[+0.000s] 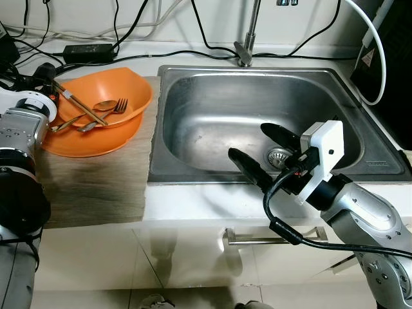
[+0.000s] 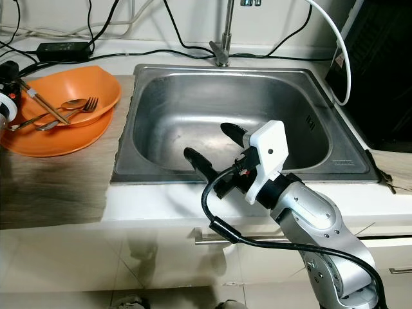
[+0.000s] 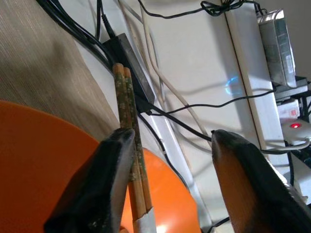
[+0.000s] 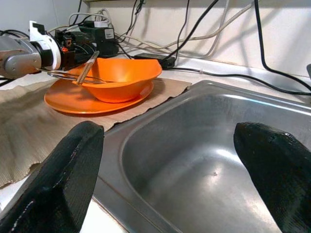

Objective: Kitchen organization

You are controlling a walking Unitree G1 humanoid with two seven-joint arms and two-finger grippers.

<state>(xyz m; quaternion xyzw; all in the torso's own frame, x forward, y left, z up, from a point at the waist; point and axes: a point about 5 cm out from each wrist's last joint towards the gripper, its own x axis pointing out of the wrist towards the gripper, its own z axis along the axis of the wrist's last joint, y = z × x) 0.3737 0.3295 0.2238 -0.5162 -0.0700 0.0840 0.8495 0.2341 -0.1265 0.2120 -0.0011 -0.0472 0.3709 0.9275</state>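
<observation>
An orange bowl (image 1: 122, 87) sits on an orange plate (image 1: 96, 141) on the wooden counter left of the sink. In the bowl lie a pair of chopsticks (image 1: 80, 106), a gold spoon (image 1: 103, 105) and a fork (image 1: 119, 106). My left gripper (image 3: 170, 138) is at the bowl's far left rim, open, with the chopsticks (image 3: 129, 131) lying against one finger. My right gripper (image 1: 248, 141) hovers open over the front part of the steel sink (image 1: 212, 103), holding nothing.
A tap (image 1: 248, 38) stands behind the sink. Black cables and a power adapter (image 1: 90, 51) run along the white counter at the back. A dark appliance (image 1: 389, 58) stands at the right. A cabinet handle (image 1: 257, 239) is below the sink.
</observation>
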